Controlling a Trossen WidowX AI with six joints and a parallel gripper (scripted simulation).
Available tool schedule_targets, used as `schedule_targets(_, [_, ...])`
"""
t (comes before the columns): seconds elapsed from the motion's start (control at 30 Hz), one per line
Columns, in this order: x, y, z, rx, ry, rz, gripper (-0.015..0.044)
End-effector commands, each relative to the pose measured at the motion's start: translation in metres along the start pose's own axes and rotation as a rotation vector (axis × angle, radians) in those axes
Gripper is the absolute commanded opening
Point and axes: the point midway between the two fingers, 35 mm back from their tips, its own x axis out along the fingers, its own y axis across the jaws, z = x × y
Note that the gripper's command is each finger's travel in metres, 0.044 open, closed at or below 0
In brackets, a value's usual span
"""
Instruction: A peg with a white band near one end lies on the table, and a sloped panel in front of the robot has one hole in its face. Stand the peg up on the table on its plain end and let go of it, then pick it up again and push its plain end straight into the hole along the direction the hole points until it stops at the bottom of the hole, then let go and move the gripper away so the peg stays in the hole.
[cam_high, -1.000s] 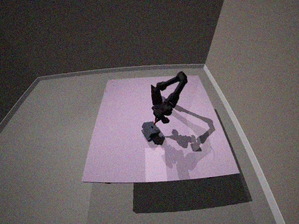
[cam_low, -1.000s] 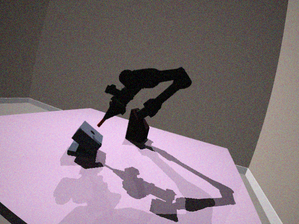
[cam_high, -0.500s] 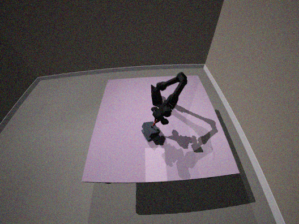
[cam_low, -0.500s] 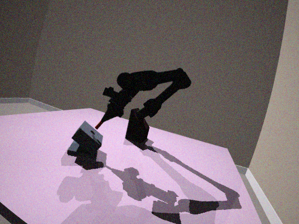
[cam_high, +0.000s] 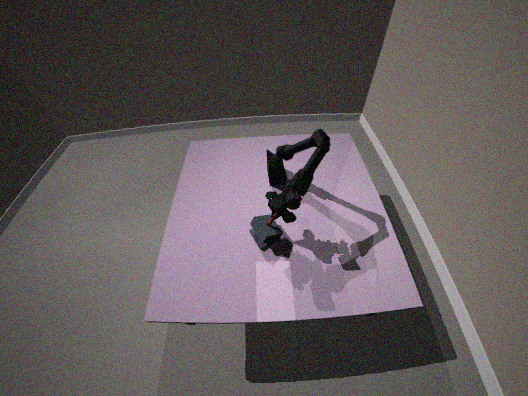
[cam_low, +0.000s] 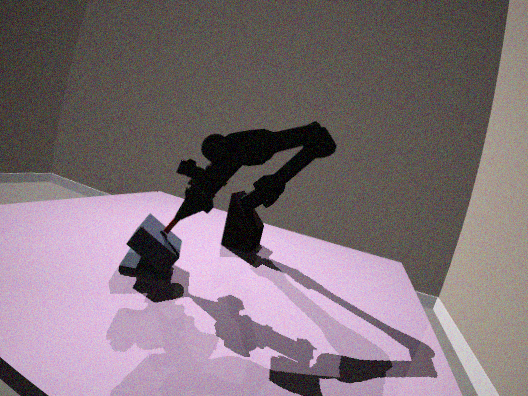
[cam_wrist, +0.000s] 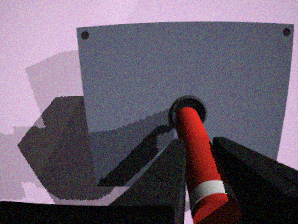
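The red peg (cam_high: 272, 218) (cam_low: 170, 226) (cam_wrist: 195, 127) slants down from my gripper (cam_high: 276, 213) (cam_low: 178, 218) (cam_wrist: 197, 147), which is shut on it. The white band (cam_wrist: 209, 190) is on the palm side of the fingertips, and the plain end points away from me. The grey-blue sloped panel (cam_high: 260, 223) (cam_low: 150, 226) (cam_wrist: 130, 75) faces the gripper. In the wrist view the plain end overlaps the dark round hole (cam_wrist: 186, 101) in the panel's face. The end is at the hole's mouth; whether it is inside, and how deep, I cannot tell. Most of the peg is outside the panel.
The panel's dark support (cam_high: 281, 246) (cam_low: 155, 282) stands on the pink table (cam_high: 210, 200) (cam_low: 60, 250). Arm shadows cross the table and the panel's face. Dark screw heads (cam_wrist: 85, 35) (cam_wrist: 286, 32) mark the panel's two far corners in the wrist view.
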Motion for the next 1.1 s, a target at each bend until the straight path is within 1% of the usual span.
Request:
schedule_targets(0.0, [-0.0012, 0.0007, 0.0003, -0.001, -0.001, 0.002, 0.0000])
schedule_targets(1.07, [0.0039, -0.0045, -0.0009, -0.001, -0.001, 0.002, 0.0000])
